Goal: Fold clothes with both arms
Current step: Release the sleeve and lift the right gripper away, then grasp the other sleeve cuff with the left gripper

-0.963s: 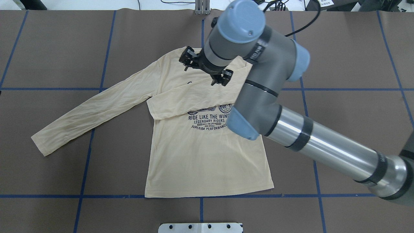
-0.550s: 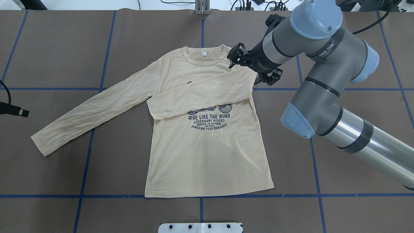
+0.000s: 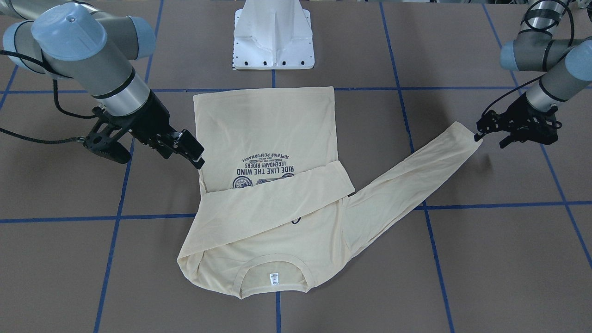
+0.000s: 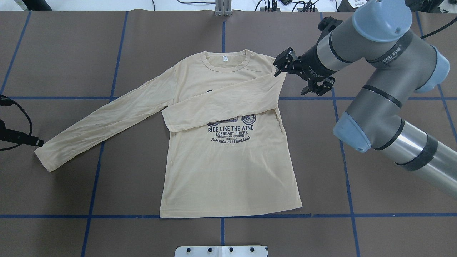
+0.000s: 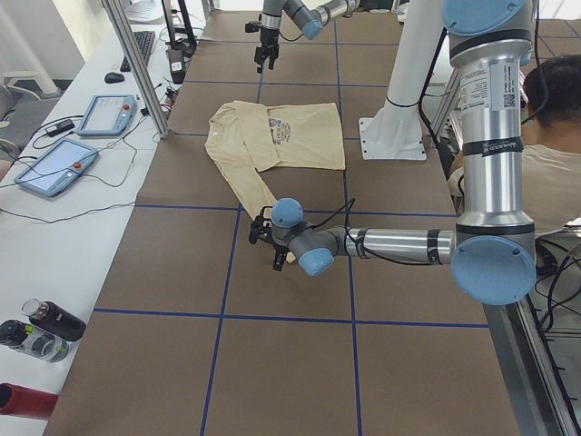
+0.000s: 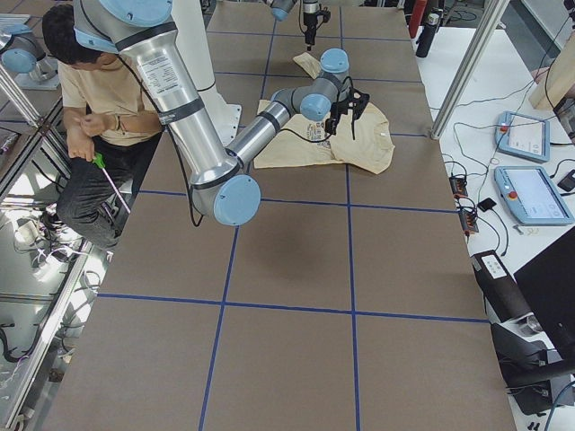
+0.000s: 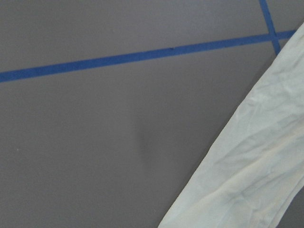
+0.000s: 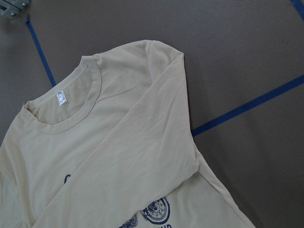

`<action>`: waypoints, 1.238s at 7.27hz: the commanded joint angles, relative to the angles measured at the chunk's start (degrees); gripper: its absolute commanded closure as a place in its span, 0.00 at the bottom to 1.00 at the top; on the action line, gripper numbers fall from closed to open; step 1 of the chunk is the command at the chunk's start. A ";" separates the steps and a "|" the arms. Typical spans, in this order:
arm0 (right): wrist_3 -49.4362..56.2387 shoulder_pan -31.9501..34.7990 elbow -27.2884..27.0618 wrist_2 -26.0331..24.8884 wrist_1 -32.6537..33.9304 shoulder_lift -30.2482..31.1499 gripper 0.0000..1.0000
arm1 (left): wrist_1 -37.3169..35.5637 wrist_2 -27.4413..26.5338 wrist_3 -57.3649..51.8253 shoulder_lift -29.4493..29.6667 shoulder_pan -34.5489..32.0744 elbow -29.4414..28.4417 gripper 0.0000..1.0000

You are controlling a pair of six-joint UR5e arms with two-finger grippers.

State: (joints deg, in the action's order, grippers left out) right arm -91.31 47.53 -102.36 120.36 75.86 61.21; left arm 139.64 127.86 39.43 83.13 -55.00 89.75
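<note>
Left claw (image 3: 491,138), fingers apart, at the outstretched cuff; right claw (image 4: 290,84) spread wide just beside the far shoulder.

Between them the shirt (image 4: 228,171) lies flat and front up on the matte brown tabletop (image 4: 53,53), which is gridded with blue tape lines (image 4: 375,215). It is thin cream-yellow jersey, faintly creased. One long sleeve (image 4: 107,121) slants out towards the cuff-side claw; I cannot tell if they touch. The other sleeve (image 4: 221,103) is folded across the chest and hides the top of the navy print (image 4: 231,134). The ribbed round collar (image 4: 224,67) with its small white tag (image 4: 225,59) lies at the shirt's far end from the robot. From overhead, the cuff-side claw is mostly cut off at the edge.
</note>
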 commanded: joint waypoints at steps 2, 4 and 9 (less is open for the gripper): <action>0.08 -0.15 -0.03 -0.03 -0.01 0.14 0.01 | 0.02 -0.15 0.03 -0.08 0.68 -0.98 0.39; 0.00 -0.42 0.06 -0.04 -0.10 0.05 0.01 | -0.07 -0.07 0.21 -0.08 1.11 -0.98 0.43; -0.09 -0.77 0.32 -0.12 -0.10 -0.03 0.01 | -0.25 0.20 0.21 -0.08 2.35 -0.98 0.47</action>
State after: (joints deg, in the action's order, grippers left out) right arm -91.37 46.85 -102.11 120.24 75.76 61.21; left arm 139.40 128.02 39.64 83.06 -52.81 88.77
